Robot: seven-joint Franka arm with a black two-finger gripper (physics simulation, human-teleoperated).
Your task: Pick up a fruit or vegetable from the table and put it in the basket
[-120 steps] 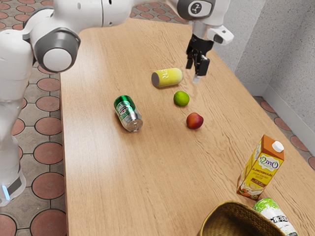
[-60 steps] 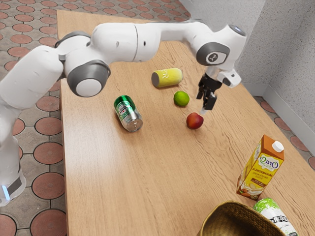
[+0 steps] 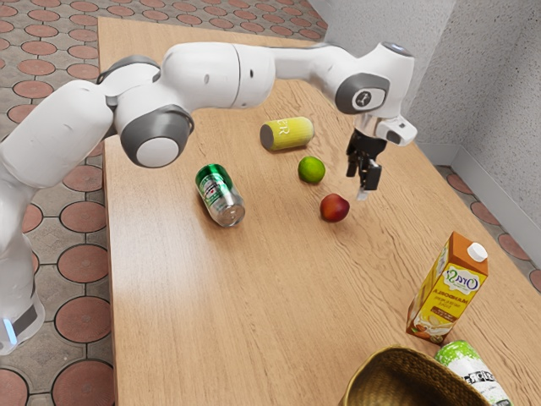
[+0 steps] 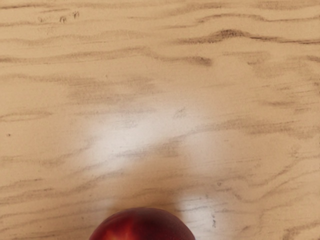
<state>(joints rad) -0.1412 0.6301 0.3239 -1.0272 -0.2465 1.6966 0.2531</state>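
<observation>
Right of the frame's centre, your empty gripper [image 3: 364, 194] hangs near the red fruit [image 3: 335, 208]; you cannot tell how open it is.

The gripper [image 3: 363, 194] hangs near the red fruit [image 3: 335, 208], apparently apart from it, though from here I can't judge its height. The lime [image 3: 311, 170] sits between that fruit and the tipped yellow can [image 3: 286, 134]. An upright carton [image 3: 448, 288] stands near the basket [image 3: 404, 349].
</observation>
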